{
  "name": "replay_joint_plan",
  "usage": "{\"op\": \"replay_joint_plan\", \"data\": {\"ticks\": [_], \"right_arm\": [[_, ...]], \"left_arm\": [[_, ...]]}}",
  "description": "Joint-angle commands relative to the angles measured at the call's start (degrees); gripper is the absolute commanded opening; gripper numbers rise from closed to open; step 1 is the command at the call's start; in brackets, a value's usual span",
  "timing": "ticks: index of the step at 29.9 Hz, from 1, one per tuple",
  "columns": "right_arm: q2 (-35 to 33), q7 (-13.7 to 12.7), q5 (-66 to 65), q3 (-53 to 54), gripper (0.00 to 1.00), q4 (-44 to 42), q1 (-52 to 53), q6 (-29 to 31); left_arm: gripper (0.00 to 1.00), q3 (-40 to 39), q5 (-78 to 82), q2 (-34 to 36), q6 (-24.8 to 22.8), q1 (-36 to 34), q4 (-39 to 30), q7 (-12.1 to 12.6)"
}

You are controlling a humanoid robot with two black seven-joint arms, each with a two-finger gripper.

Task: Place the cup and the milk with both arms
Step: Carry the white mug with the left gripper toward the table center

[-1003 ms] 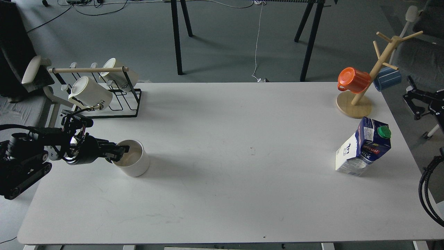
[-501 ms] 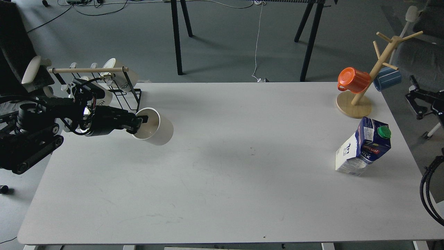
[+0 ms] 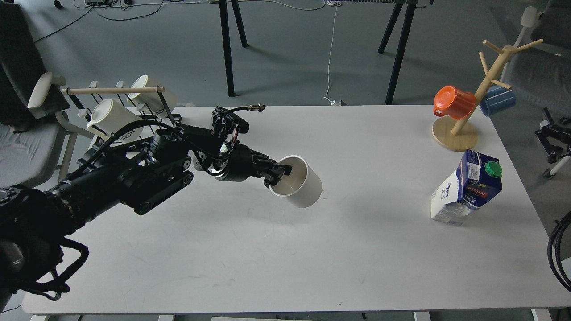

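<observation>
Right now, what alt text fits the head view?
The left gripper holds the white cup tilted above the middle of the white table. The milk carton stands alone near the right edge.

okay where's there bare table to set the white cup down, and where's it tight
Bare table runs along the near edge and across the middle, between the cup in the left gripper and the milk. It is crowded at the far left by the mug rack and far right by the mug tree.
</observation>
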Motion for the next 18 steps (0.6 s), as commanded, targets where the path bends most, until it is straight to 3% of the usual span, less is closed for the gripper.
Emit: {"op": "replay_joint_plan", "data": {"ticks": [1,10,18], "right_arm": [[0.0,0.0,0.0,-0.1,0.97,0.0,-0.1,0.0],[0.0,0.0,0.0,0.0,0.97,-0.1,0.0,0.0],[0.0,0.0,0.0,0.0,0.97,-0.1,-0.1,0.0]], "left_arm": [[0.06,1.2,0.1,-2.5,0.3,0.4,2.1,0.0],[0.18,1.2,0.2,-5.3,0.3,2.8,3.0,0.0],[0.22,1.2,0.2,-5.3,0.4,3.8,3.4,0.0]]}}
